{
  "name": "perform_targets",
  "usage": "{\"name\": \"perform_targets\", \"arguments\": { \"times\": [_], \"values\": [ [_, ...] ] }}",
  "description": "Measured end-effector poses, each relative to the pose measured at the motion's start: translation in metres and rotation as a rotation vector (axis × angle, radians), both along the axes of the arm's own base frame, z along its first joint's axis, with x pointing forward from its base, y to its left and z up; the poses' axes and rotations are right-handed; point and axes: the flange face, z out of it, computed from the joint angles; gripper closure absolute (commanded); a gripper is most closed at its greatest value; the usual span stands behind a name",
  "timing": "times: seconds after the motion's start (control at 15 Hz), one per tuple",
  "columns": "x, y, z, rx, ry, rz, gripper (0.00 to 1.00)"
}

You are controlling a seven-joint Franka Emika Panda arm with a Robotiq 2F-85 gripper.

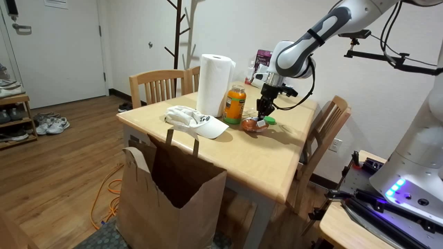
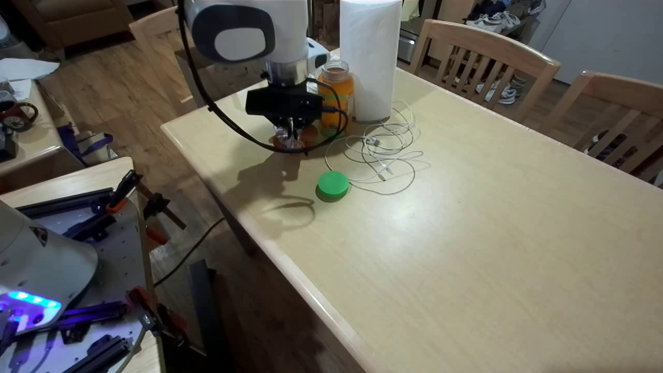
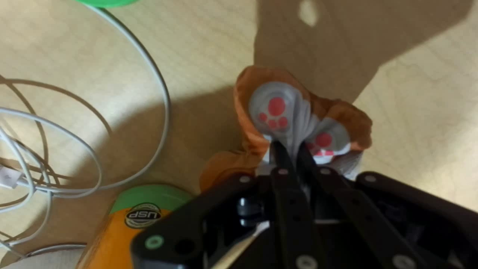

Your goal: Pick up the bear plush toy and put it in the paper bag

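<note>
In an exterior view, the paper bag (image 1: 152, 204), at 8 o'clock from the bear plush toy (image 1: 251, 125), could crumple or tip if the load caught its thin rim. The white cap (image 1: 192, 119), at 9 o'clock, might be dragged by too low a carry. The orange bottle (image 1: 234, 107), just beside the toy between 10 and 11 o'clock, could topple if knocked sideways. Next, the toy lies on or just over the table (image 1: 242, 155) (contact unclear); the gripper (image 3: 290, 149) has its jaws closed on a narrow fold of its cloth, a pinch that may slip or let it swing. Materials, same order: creased brown kraft, boxy, open-topped; soft crumpled fabric with a curved bill; smooth cylinder, clear-necked, green-based; satiny-looking orange-brown cloth, lobed, puckered at the grip, its pale round soles printed with red paws in the wrist view.
</note>
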Motion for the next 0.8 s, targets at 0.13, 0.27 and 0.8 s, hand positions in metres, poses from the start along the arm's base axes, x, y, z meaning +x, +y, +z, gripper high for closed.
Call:
{"name": "perform_targets", "arguments": {
  "times": [0.13, 0.27, 0.8],
  "values": [
    [0.001, 0.002, 0.006, 0.001, -0.012, 0.004, 1.0],
    [0.002, 0.009, 0.019, 0.003, -0.036, 0.017, 0.99],
    [-0.029, 0.103, 0.14, 0.01, -0.13, 0.235, 0.97]
  ]
}}
